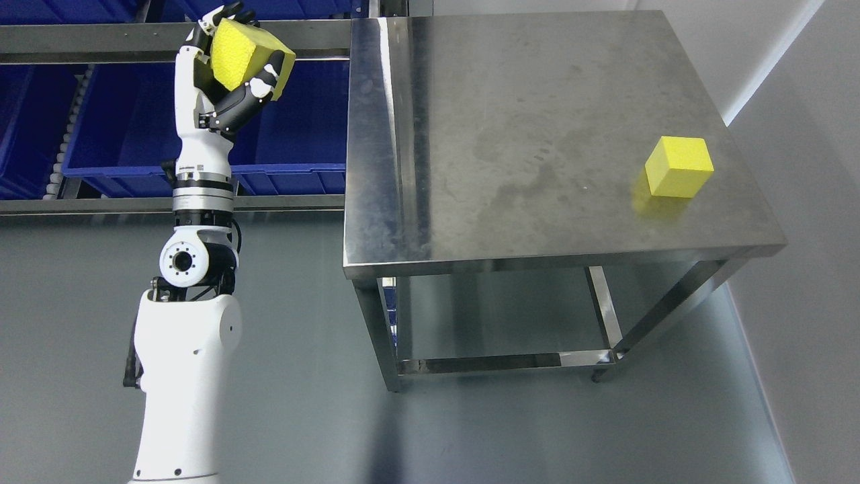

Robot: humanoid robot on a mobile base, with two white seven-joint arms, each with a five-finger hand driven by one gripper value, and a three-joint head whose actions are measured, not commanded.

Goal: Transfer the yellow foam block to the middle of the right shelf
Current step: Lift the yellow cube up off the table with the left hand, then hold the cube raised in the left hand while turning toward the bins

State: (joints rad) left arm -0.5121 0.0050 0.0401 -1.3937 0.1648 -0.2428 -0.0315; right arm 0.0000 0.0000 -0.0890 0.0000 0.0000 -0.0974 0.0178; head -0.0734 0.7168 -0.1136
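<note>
My left hand [232, 57] is raised at the upper left, its fingers curled around a yellow foam block [243, 55]. It holds the block up in front of the shelf rack, level with the rail [94, 42] above a blue bin [289, 134]. A second yellow foam block [678, 167] sits alone on the steel table [510, 134], near its right edge. My left arm rises from the bottom left of the head view. No right arm shows.
The rack at the upper left holds several blue bins [27, 128] between grey rails and a roller track [67, 134]. The table stands right of the rack. A white wall [806, 202] runs along the right. Grey floor [302, 370] lies below.
</note>
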